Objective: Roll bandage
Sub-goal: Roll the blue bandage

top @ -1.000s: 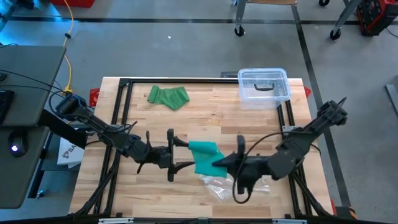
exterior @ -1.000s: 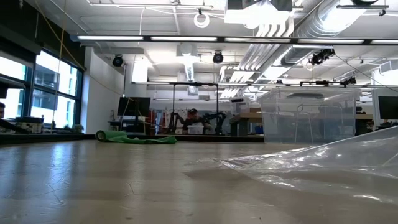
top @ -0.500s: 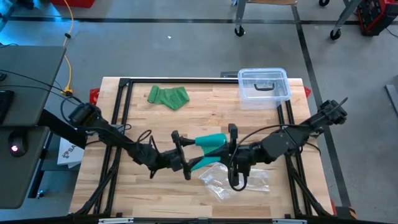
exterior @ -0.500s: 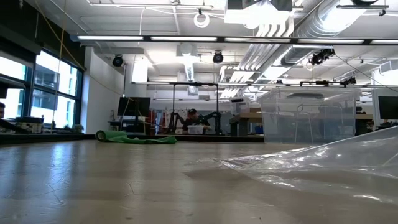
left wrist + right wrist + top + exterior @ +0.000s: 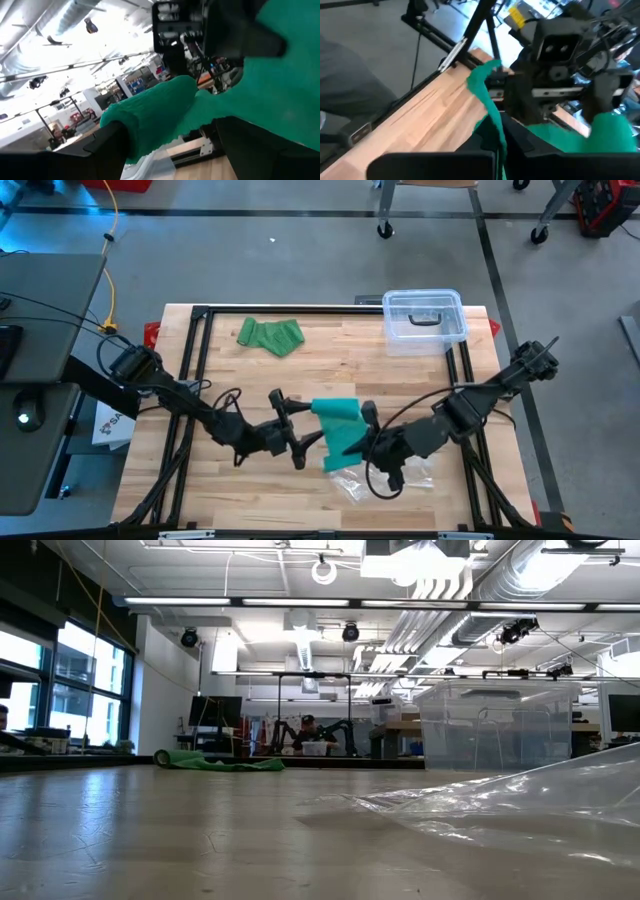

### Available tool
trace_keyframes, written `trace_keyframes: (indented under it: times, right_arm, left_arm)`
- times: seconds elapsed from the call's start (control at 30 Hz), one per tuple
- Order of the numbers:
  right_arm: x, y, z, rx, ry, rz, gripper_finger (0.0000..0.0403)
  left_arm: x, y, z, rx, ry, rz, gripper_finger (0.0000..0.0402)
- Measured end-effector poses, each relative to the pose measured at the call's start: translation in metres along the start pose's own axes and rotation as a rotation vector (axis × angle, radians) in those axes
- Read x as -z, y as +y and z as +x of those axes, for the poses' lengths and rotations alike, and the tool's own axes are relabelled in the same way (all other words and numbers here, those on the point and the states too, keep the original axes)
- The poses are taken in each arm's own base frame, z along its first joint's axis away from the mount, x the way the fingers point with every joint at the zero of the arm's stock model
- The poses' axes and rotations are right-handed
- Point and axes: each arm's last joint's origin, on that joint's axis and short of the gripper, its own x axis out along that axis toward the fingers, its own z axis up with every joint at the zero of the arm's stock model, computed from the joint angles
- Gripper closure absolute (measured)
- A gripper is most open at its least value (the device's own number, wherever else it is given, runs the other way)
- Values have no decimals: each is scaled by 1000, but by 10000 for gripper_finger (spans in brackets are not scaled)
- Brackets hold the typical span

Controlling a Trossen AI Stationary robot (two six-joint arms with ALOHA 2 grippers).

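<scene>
Left gripper (image 5: 300,442) near the table's (image 5: 200,480) front centre, fingers part open around the left edge of the teal bandage (image 5: 338,425); the left wrist view shows a rolled end of the fabric (image 5: 150,112) lying between its fingers. The bandage hangs above the table between the two arms, partly rolled and bunched. Right gripper (image 5: 358,442) touches the bandage's right edge, fingers closed on a hanging fold. A clear wrapper (image 5: 372,476) lies just below the bandage. A green cloth (image 5: 270,335) and a clear bin (image 5: 424,318) sit well apart at the rear. Likely risks: uneven tension between the arms could skew or unwind the roll; the loose tail may snag the wrapper; the closely spaced grippers could collide.
</scene>
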Motion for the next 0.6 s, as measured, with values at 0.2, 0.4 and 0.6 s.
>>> trace_keyframes:
  times: [0.2,0.4,0.6]
  right_arm:
    - [-4,4,-1,-41,-43,-31,403]
    - [-16,1,-3,-42,-185,-35,403]
    - [-27,-13,-4,94,-286,0,403]
  left_arm:
    - [-2,1,0,-4,-17,-8,117]
    - [4,3,5,-1,10,23,117]
    - [13,4,10,10,53,30,117]
